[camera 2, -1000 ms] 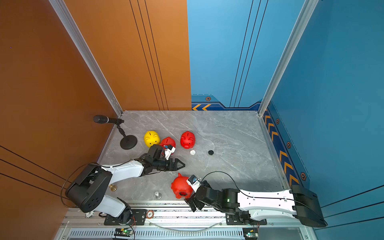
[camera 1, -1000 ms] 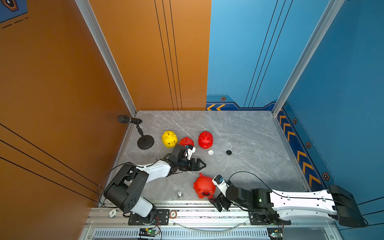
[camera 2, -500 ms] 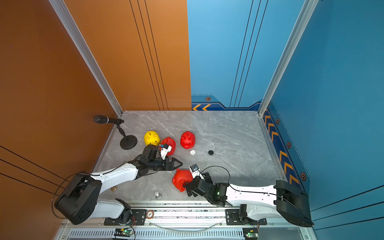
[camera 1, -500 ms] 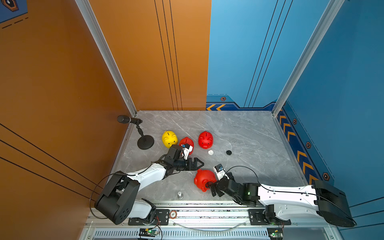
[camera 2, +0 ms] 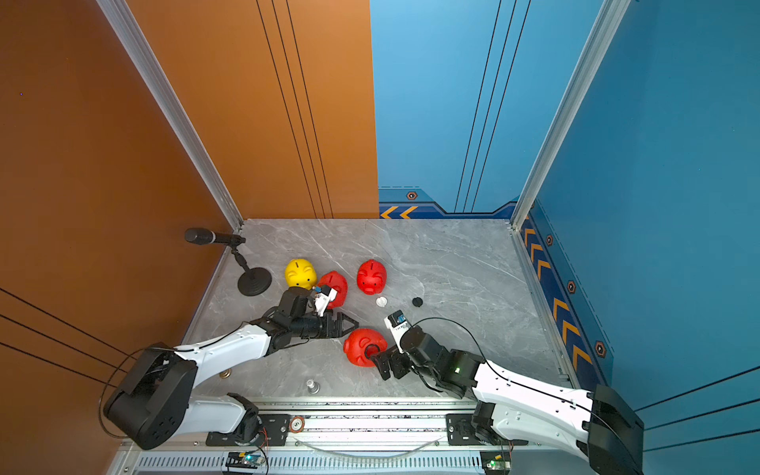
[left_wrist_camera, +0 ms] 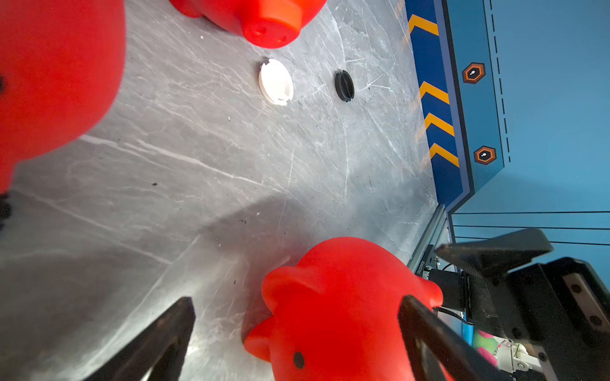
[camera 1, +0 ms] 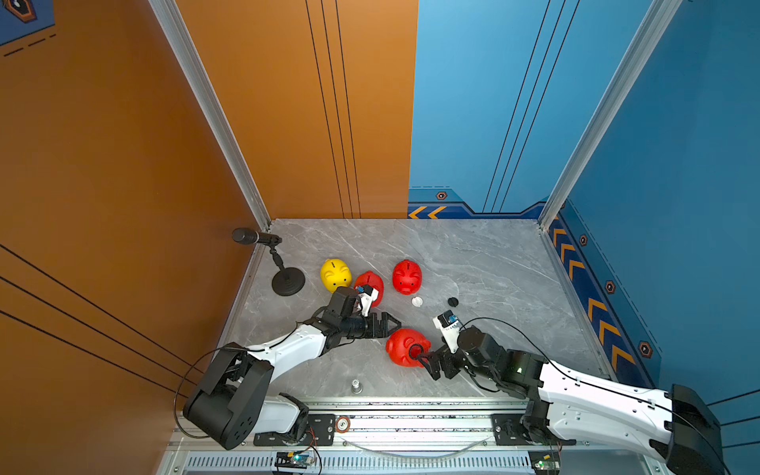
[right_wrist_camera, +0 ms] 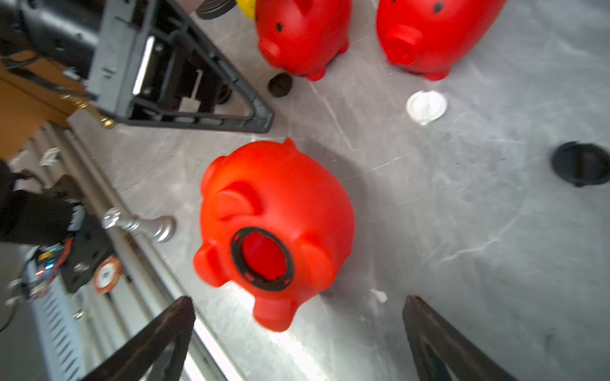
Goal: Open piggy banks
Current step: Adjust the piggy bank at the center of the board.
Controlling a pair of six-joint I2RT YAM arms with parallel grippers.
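Bench [camera 1: 473, 263]: grey marble top, white veins.
Near red piggy bank [camera 1: 405, 345]: on its side, underside open, front centre.
Left hand [camera 1: 390, 323]: spread, just beside it.
Right hand [camera 1: 429, 364]: spread, facing its underside.

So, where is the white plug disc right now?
In both top views the white plug disc lies on the table, just before the snout of the rightmost upright red piggy bank; a black plug disc lies apart on its right.

Left hand [camera 2: 349, 324] and right hand [camera 2: 383, 367] flank the tipped red piggy bank [camera 2: 358, 344]
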